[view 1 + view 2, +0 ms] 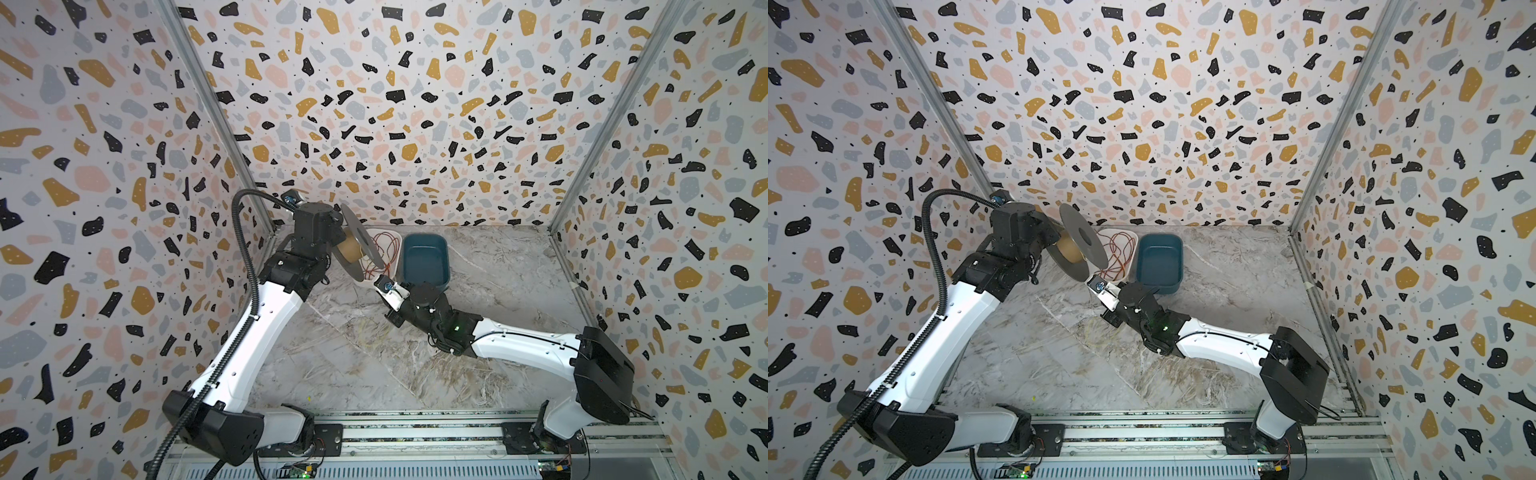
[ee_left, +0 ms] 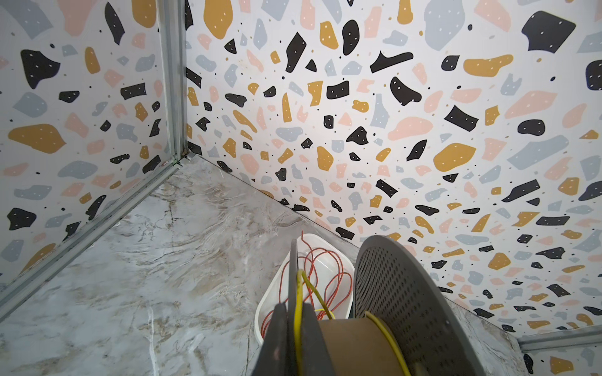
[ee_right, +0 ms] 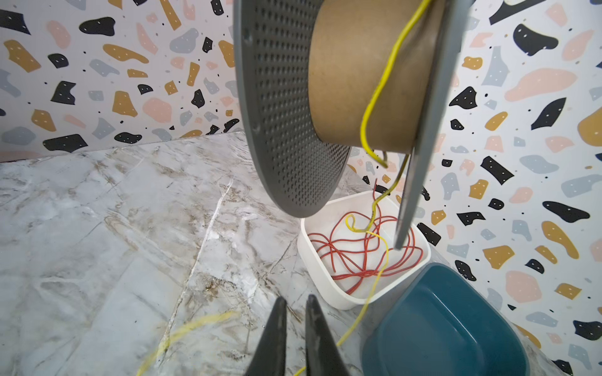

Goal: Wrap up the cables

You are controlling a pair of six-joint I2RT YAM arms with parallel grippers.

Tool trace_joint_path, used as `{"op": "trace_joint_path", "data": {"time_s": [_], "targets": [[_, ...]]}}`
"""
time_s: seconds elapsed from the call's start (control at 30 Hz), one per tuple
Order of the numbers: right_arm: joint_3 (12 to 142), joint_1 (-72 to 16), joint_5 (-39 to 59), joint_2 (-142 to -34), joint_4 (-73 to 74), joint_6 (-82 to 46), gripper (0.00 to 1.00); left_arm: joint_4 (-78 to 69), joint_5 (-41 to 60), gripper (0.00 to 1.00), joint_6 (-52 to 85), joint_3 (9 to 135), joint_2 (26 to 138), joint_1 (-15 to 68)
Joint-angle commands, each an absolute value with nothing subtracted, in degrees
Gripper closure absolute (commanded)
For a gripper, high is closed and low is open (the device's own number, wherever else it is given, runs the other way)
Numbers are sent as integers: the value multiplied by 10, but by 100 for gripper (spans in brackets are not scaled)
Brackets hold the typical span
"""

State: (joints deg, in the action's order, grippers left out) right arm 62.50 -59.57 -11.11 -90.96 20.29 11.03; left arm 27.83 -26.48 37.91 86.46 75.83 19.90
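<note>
The yellow cable [image 3: 379, 85], thin and limp, crosses the cardboard core of the spool [image 3: 351, 81], drops into the white tray [image 3: 329, 283] and trails over its rim onto the bench [image 3: 130, 228]. The dark red cable [image 3: 358, 274] lies in loose tangled loops inside that tray.

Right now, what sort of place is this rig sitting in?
Probably a purpose-built robot test cell, not a real room: terrazzo-print panel walls in aluminium framing, a marble-look tabletop, and two white-and-black arms bolted to a slotted metal rail.

Marble tabletop [image 1: 374, 365], white bin [image 3: 321, 273], teal bin [image 3: 456, 332]
</note>
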Motion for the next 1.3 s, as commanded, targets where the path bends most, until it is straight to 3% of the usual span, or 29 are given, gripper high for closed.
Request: {"op": "trace_joint_path", "data": {"time_s": [0.0,0.13,0.33,0.5,0.8,1.27], "targets": [[612,-586,-110,-873,219,114,80,228,-261,100,369,918,752,198],[597,-575,-76,-846,207,113,69,260,-227,100,353,959,767,198],[562,-535,7,-788,177,123,38,297,-170,100,333,1006,780,197],[536,-479,64,-754,154,127,28,316,-119,100,324,1033,782,197],[539,-364,183,-782,147,110,23,346,-46,100,322,1071,770,197],[614,-323,253,-930,267,22,25,370,-20,100,328,1089,748,198]]}}
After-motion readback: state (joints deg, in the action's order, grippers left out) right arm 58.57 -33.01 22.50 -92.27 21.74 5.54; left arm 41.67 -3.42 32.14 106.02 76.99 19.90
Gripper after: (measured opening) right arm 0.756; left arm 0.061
